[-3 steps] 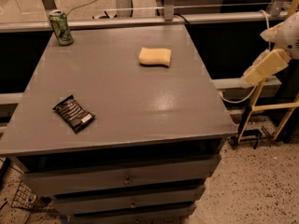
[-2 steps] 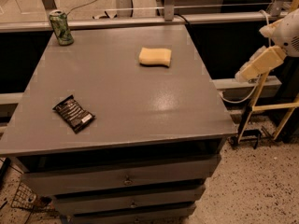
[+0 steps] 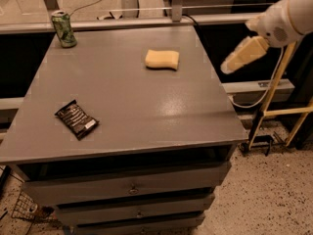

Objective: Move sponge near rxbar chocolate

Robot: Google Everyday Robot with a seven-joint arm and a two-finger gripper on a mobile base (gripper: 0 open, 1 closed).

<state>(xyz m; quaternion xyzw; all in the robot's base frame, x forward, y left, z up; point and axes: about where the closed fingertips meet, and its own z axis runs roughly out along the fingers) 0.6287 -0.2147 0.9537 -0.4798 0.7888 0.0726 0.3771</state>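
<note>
The bar lies flat near the table's front left edge, where it was a second ago. Farther back, right of centre, the sponge rests untouched, well apart from the bar, so nothing of the move is done yet. The one change is the gripper: a second ago it hung well out past the right edge, and it has since swung in to hover by that edge, level with the sponge, which I read as the start of the reach. I cannot tell whether it is spread or pressed together. A can stands at the far left corner, unmoved.
</note>
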